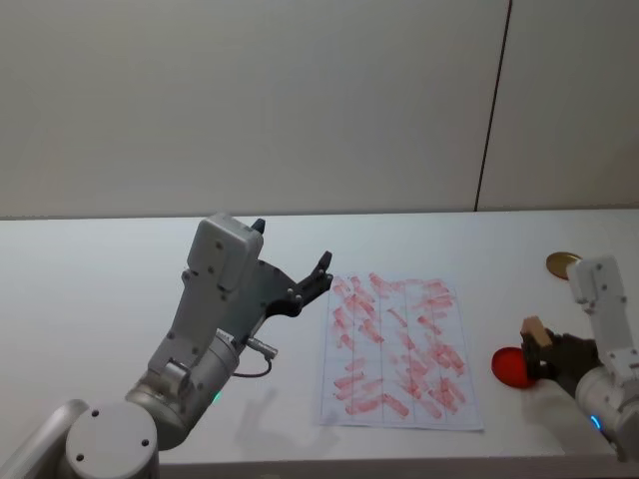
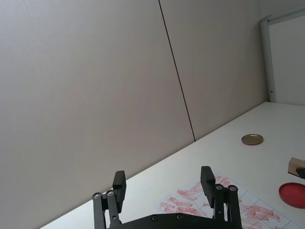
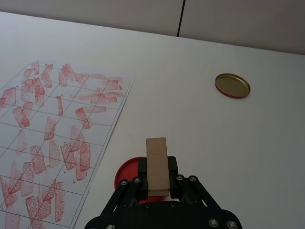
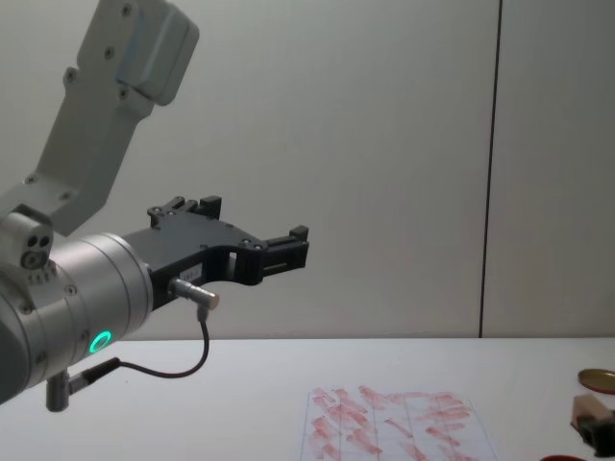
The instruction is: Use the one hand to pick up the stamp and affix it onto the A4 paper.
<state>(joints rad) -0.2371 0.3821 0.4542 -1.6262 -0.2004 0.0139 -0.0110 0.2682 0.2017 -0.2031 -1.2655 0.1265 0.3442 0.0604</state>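
Stamp sits upright between the right gripper's black fingers, pinched at its lower part, directly over a red round ink pad on the white table. The right wrist view gives this grip plainly: tan wood top face toward the camera, pad partly hidden beneath the gripper. In the head view the same stamp shows as a small tan block at the right gripper, with the ink pad just right of the A4 paper's right edge, apart from it.

The paper lies flat near the table's front edge, its grid crowded with slanted red marks. A golden-brown disc rests farther back on the table, well apart from the pad.

The left gripper hangs raised above the table to the left of the paper, fingers spread wide, holding nothing; the chest view shows it high off the surface. Bare table lies between paper and pad, and behind the sheet up to the wall.
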